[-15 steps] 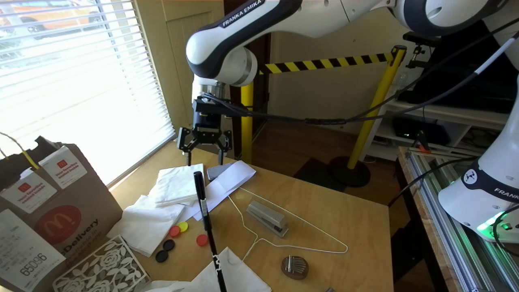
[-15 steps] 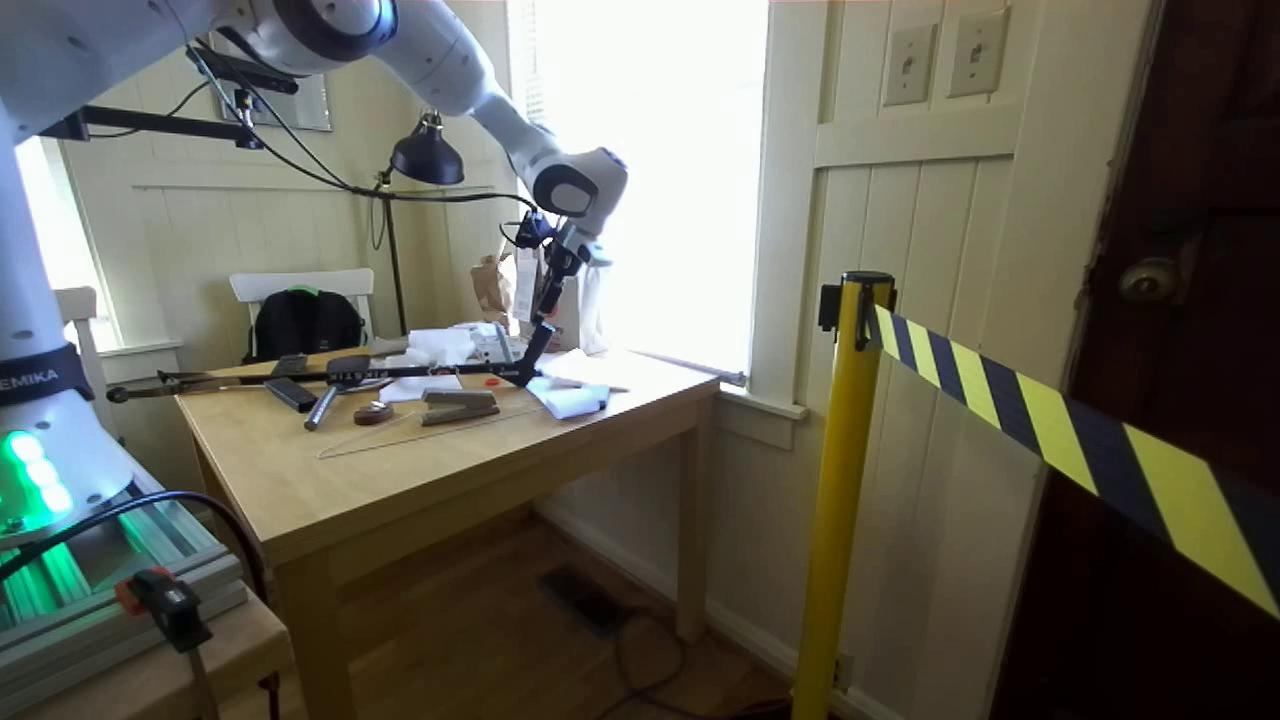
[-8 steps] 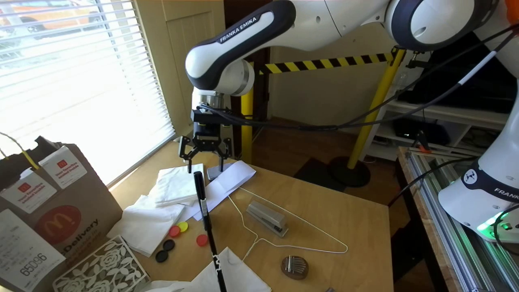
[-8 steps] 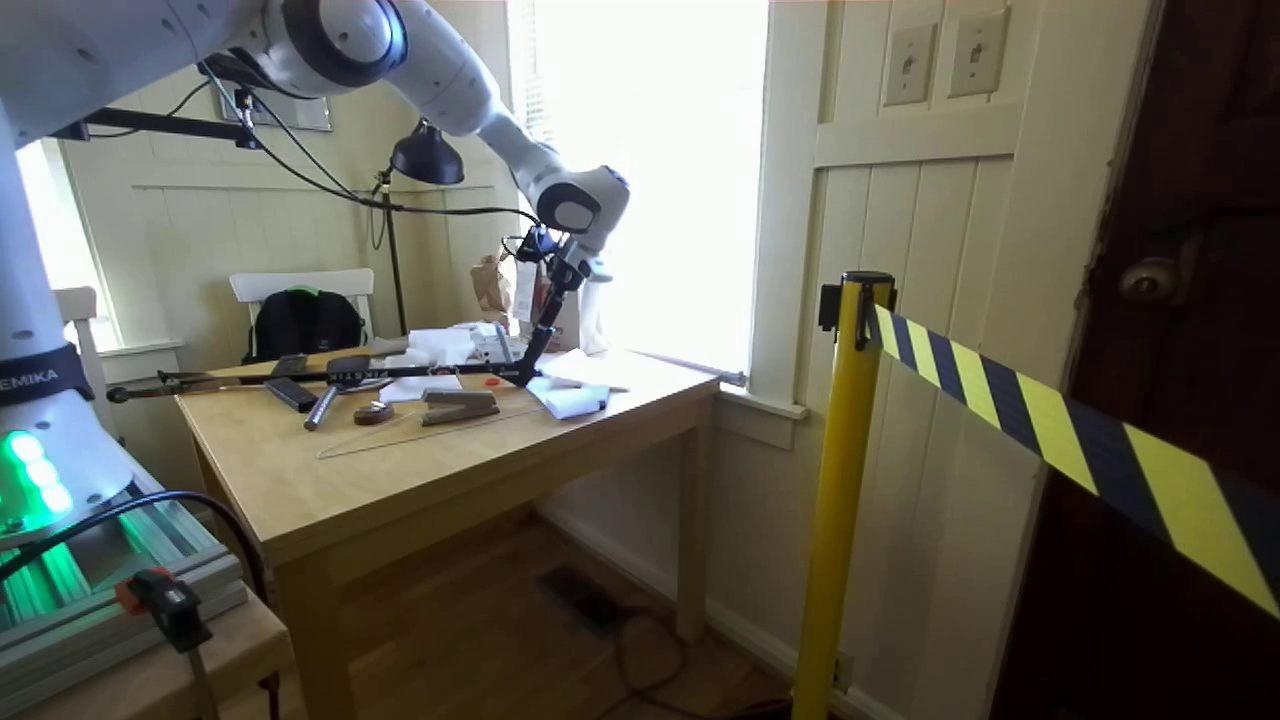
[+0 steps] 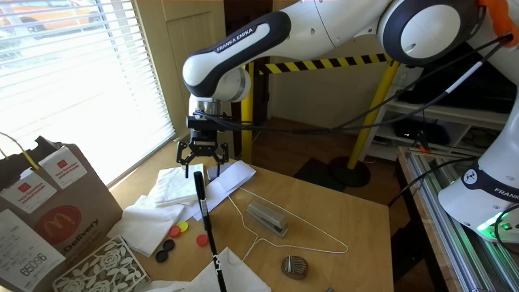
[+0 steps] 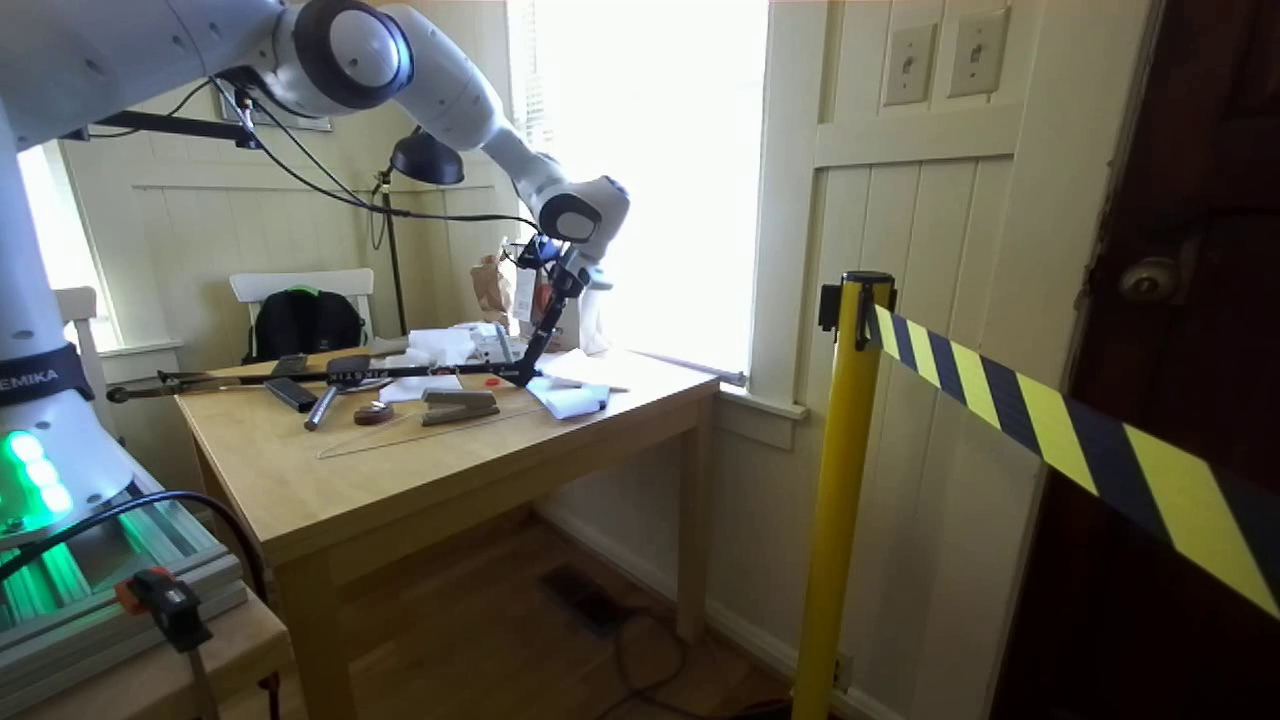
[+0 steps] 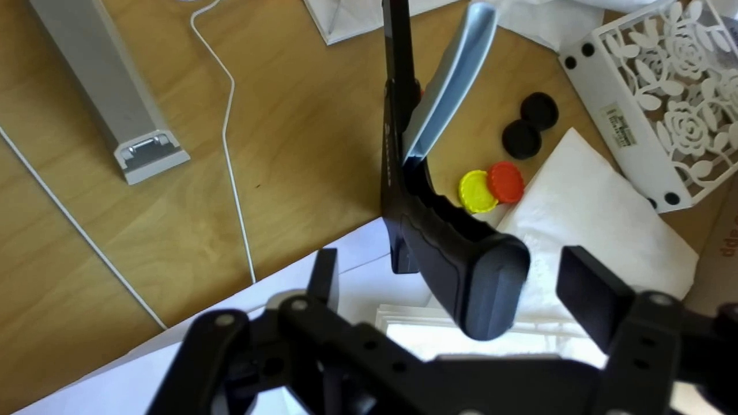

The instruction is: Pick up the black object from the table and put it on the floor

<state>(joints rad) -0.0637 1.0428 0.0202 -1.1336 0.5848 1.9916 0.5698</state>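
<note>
Over the flat, pale light-wood table (image 6: pixel 300 480), my white jointed arm (image 5: pixel 300 40) has just come lower; across that table lies the long, thin black rod (image 5: pixel 209 233). My black two-fingered metal gripper (image 7: pixel 451 268), parted and empty, nears the rod's ridged plastic handle (image 7: pixel 490 282): grasping seems next.

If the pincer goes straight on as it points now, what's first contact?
Probably the black object's handle: in the wrist view it shows between the open fingers of the pincer. Depth is unclear.

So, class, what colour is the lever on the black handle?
The lever is pale blue-grey, clearest in the wrist view.
</note>
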